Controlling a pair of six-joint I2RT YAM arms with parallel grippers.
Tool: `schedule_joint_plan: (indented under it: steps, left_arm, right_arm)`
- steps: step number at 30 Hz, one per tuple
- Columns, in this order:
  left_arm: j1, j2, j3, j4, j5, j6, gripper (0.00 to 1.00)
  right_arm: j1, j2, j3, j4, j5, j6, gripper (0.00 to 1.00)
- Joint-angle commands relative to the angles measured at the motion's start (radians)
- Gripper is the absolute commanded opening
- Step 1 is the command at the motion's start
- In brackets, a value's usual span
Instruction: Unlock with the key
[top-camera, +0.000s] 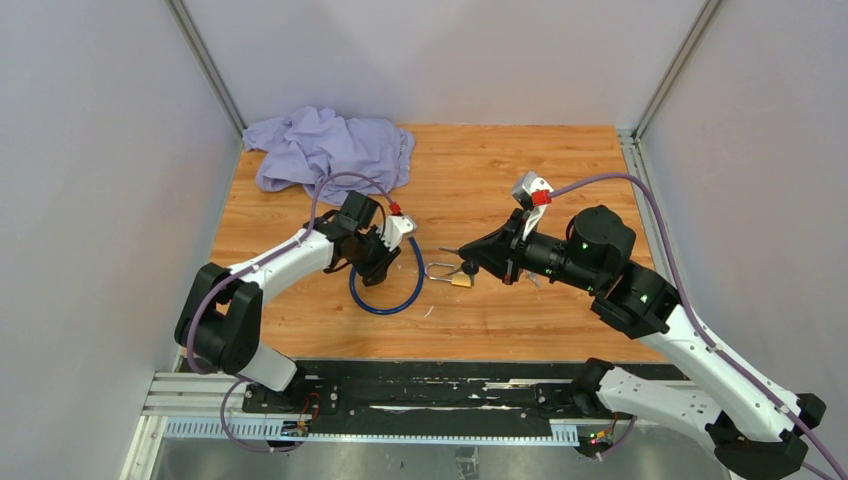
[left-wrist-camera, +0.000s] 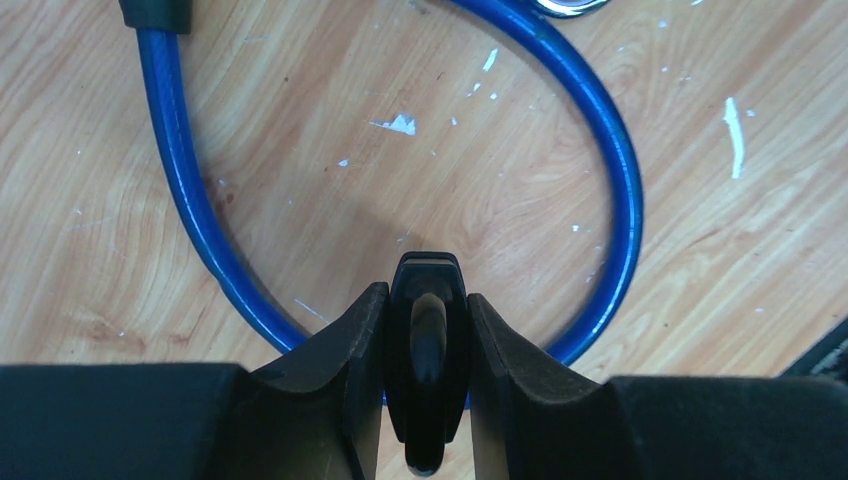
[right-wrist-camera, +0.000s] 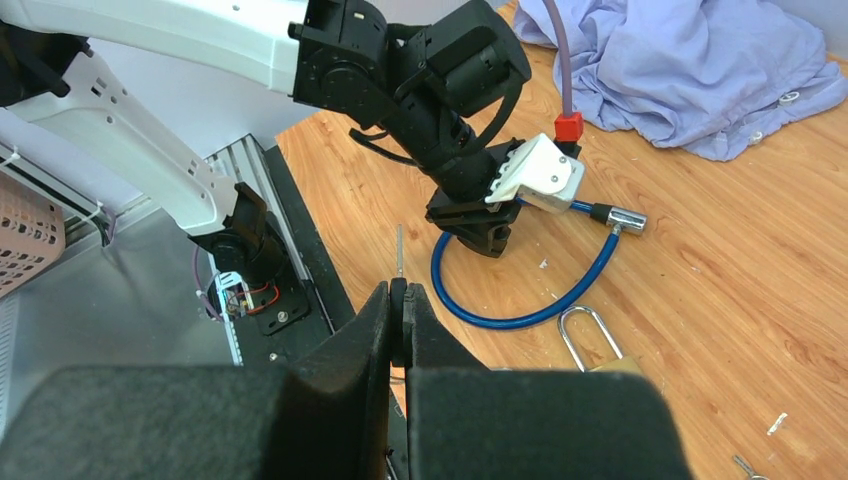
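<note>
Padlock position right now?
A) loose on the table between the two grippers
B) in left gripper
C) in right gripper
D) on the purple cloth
A: the padlock lies on the table between the left gripper and the right gripper, held by neither.

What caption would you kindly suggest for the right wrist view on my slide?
Right claw pinching the key, facing the left claw gripping a small black object above the blue cable lock; padlock nearby.
</note>
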Motion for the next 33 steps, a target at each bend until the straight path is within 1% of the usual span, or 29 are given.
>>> schedule_joint_plan:
  steps: [1, 9, 19, 22, 25, 26, 29, 30, 33]
  left_arm:
    - [-0.008, -0.058, -0.035, 0.169, -0.049, 0.024, 0.05]
    - [-0.008, -0.107, -0.142, 0.319, -0.085, 0.034, 0.05]
    - [-0.008, -0.091, -0.202, 0.364, -0.031, 0.041, 0.12]
    - [-0.008, -0.086, -0.209, 0.369, -0.042, 0.037, 0.2]
    - [-0.007, -0.084, -0.212, 0.362, -0.045, 0.027, 0.22]
    - [-0.006, -0.086, -0.214, 0.36, -0.042, 0.026, 0.25]
    - [0.003, -0.099, -0.218, 0.353, -0.025, 0.019, 0.45]
    - [0.005, -0.101, -0.217, 0.348, -0.021, 0.018, 0.48]
    - [0.008, -0.108, -0.216, 0.341, -0.016, 0.014, 0.5]
  right_arm:
    - [-0.011, -0.009, 0.04, 0.002, 0.009, -0.018, 0.01]
    - [-0.011, -0.006, 0.045, 0.006, 0.005, -0.018, 0.0]
    - [-0.01, 0.001, 0.049, 0.008, 0.003, -0.014, 0.01]
    - [-0.01, 0.004, 0.049, 0.009, 0.003, -0.013, 0.01]
    - [-0.011, 0.008, 0.05, 0.012, -0.001, -0.012, 0.01]
    - [-0.011, 0.009, 0.052, 0.012, -0.001, -0.013, 0.01]
    - [-0.011, 0.011, 0.053, 0.011, -0.001, -0.014, 0.01]
    - [-0.01, 0.012, 0.053, 0.011, -0.002, -0.014, 0.01]
    - [-0.01, 0.015, 0.057, 0.011, -0.003, -0.016, 0.01]
